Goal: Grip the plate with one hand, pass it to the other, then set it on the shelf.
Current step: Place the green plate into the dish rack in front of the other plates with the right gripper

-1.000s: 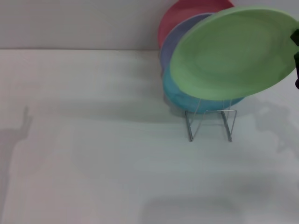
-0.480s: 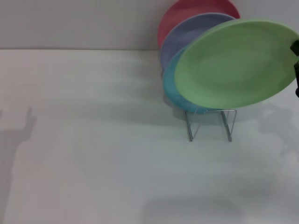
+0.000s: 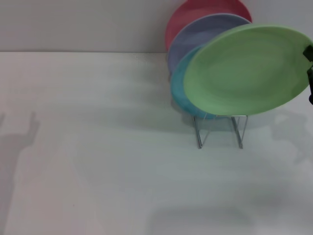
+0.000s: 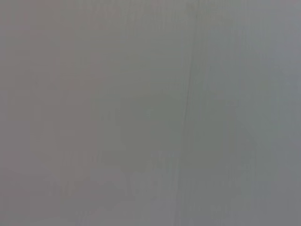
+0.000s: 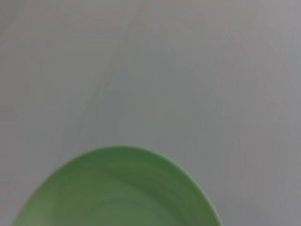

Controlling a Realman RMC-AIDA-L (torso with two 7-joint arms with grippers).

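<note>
Right gripper, fingers clenched on the light green plate, had lowered it toward the shelf; placement was near.

Bare white table against plain wall: a lab.

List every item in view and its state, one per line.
Green plate: held in the air by its right edge, tilted, in front of the other plates.
Turquoise plate: upright in the rack.
Lavender plate: upright behind the turquoise one.
Red plate: upright at the back.
Rack: standing on the table, front slot free.
Right gripper: at the green plate's right edge, mostly out of frame.
Left gripper: not in view.
</note>
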